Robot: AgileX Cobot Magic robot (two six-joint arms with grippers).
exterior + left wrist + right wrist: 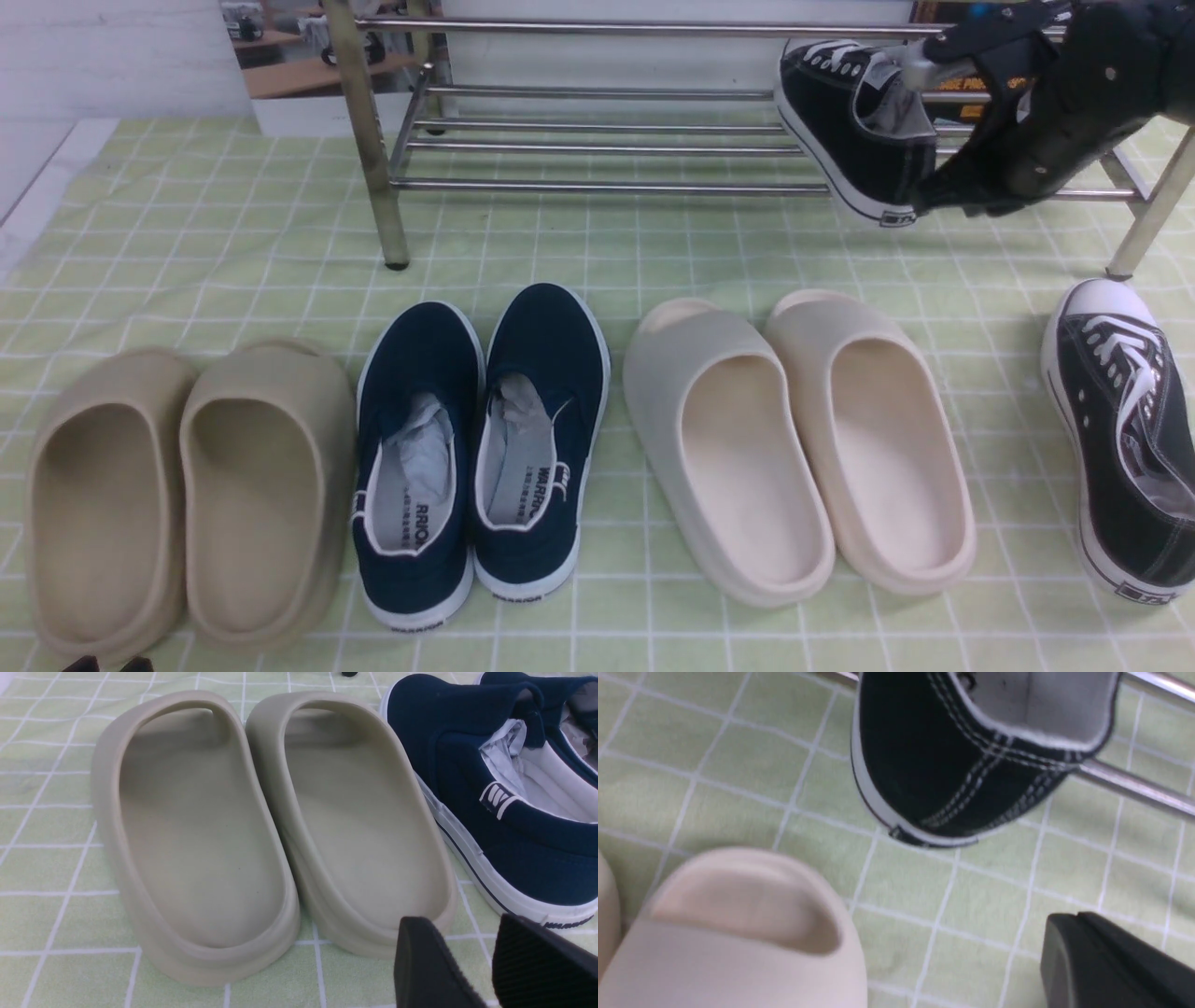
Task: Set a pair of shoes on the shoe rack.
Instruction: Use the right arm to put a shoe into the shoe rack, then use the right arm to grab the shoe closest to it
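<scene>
One black canvas sneaker [845, 121] lies tilted on the right end of the shoe rack [597, 149], with its heel [952, 765] hanging past the front bar [1134, 786]. Its mate [1120, 439] rests on the mat at the far right, toe towards the rack. My right gripper [934, 198] sits just beside the racked sneaker's heel; its fingers [1069, 926] are pressed together with nothing between them. My left gripper [467, 938] hovers open and empty near the mat's front left, by the heels of the tan slides [280, 826].
On the green checked mat [597, 243] stand a pair of tan slides [187, 485], navy slip-ons [485, 448] and cream slides [794, 439] in a row before the rack. A rack leg [1153, 210] stands just behind the floor sneaker.
</scene>
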